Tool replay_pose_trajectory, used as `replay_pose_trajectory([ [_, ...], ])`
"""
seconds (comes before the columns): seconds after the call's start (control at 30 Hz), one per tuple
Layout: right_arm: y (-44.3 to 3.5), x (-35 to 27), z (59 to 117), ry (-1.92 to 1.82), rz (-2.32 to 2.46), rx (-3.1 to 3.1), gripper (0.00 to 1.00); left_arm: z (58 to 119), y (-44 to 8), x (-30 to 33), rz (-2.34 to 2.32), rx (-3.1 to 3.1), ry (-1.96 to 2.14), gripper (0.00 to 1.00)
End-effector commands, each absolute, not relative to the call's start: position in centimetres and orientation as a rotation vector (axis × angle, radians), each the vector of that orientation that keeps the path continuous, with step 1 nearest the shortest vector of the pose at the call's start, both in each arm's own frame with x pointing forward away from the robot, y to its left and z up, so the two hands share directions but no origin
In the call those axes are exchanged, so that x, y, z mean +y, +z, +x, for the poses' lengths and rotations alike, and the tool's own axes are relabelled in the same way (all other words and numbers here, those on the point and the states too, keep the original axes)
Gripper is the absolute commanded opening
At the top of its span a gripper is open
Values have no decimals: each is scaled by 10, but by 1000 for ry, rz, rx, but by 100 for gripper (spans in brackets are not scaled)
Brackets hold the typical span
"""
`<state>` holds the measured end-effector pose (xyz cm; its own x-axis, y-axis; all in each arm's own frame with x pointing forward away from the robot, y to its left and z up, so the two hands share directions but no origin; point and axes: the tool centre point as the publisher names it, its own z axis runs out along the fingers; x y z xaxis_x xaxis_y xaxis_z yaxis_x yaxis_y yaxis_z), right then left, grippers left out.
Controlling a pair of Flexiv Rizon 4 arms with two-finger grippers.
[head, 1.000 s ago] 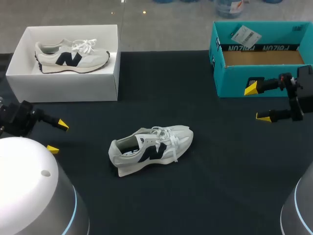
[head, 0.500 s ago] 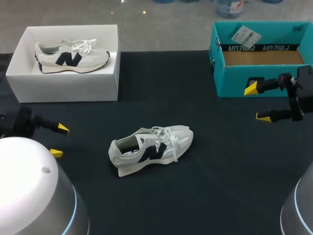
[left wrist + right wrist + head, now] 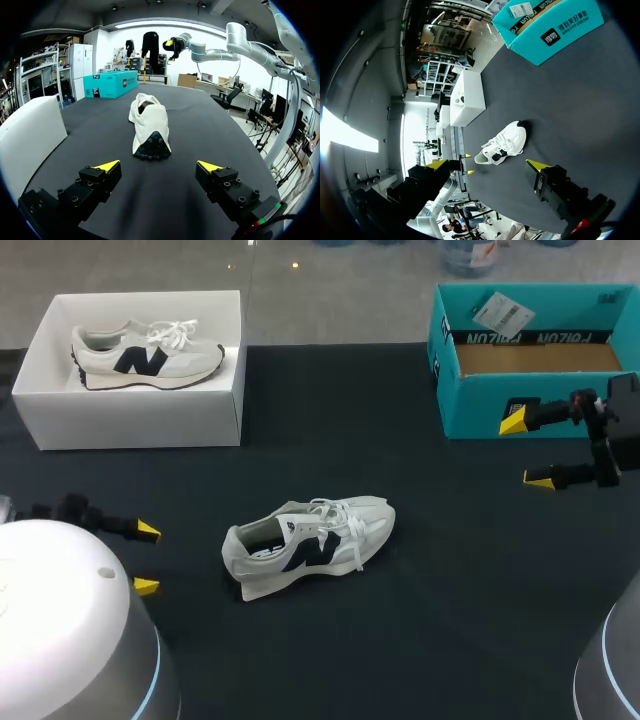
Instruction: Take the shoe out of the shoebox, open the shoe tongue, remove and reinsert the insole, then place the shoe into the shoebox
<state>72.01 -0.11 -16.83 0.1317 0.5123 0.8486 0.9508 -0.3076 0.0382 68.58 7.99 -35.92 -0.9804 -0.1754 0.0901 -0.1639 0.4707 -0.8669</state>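
Left tool [image 3: 147, 558], fingers spread and empty, has advanced toward the heel of the shoe [image 3: 310, 545], which lies on its sole mid-worktop [image 3: 460, 580], outside both boxes. Right tool [image 3: 530, 450], likewise spread, is unmoved. Judgement: the approach for the tongue-opening step is starting.

The table [image 3: 460, 600] was covered in matt black cloth. The shoe [image 3: 310, 545] looked of soft white fabric, and the teal shoebox [image 3: 480, 405] was smooth cardboard.
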Motion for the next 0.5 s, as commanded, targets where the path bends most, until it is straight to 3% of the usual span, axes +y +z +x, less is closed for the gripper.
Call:
replay_pose_trajectory([
  [0.03, -168, 0, 719, -1081, -1893, -1404, 100, 673, -365, 69, -524, 2502, -1484, 100],
  [0.5, -168, 0, 719, -1081, -1893, -1404, 100, 680, -384, 28, -612, 2441, -1500, 100],
])
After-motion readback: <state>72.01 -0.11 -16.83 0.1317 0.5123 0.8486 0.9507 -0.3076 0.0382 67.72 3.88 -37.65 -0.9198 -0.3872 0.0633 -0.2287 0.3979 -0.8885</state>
